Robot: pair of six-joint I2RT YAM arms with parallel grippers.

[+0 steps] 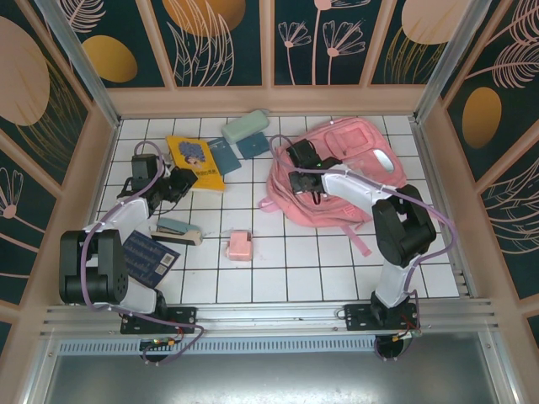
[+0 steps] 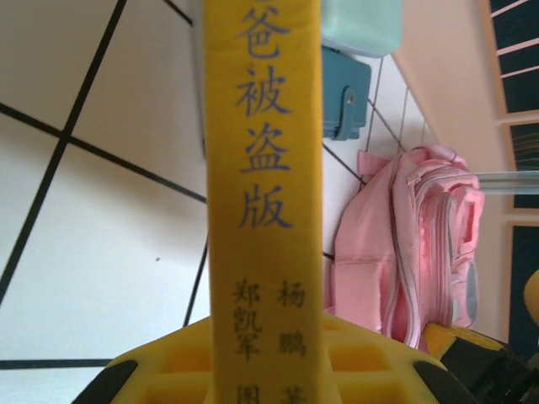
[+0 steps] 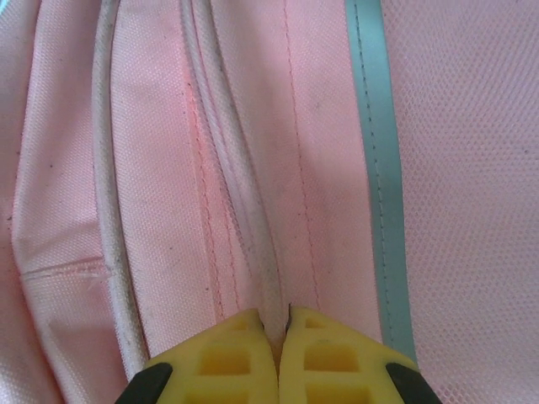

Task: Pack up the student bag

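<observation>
A: What is the biggest thing there?

B: The white tiled counter (image 1: 286,269), which spreads under both tools.

A: And the student bag?

B: The student bag (image 1: 347,139) lies flat on the counter, directly under the right tool (image 3: 278,326). In the right wrist view its pink cloth sits right against the tips, with a pale strip just to the tool's right.

A: Is that tool open?

B: No, it is closed. The two yellow tips meet, and a pale piping ridge of the bag runs straight in between them, so it is pinching the bag.

A: What about the other one?

B: The left tool (image 2: 265,358) is clamped on the yellow book (image 2: 265,168). The spine stands between its fingers and runs straight ahead of it. From there the bag lies ahead and off to the tool's right, well apart.

A: What else is close by?

B: A dark blue notebook (image 1: 152,257) lies behind the left tool, near its arm's base. A mint green case (image 1: 244,126) lies ahead of that tool, past the far end of the book, with a small blue booklet (image 1: 253,146) touching it on the near side.

A: And the smallest?

B: A small pink box (image 1: 239,246) sits between the two arms, behind both tools and apart from the bag.
</observation>
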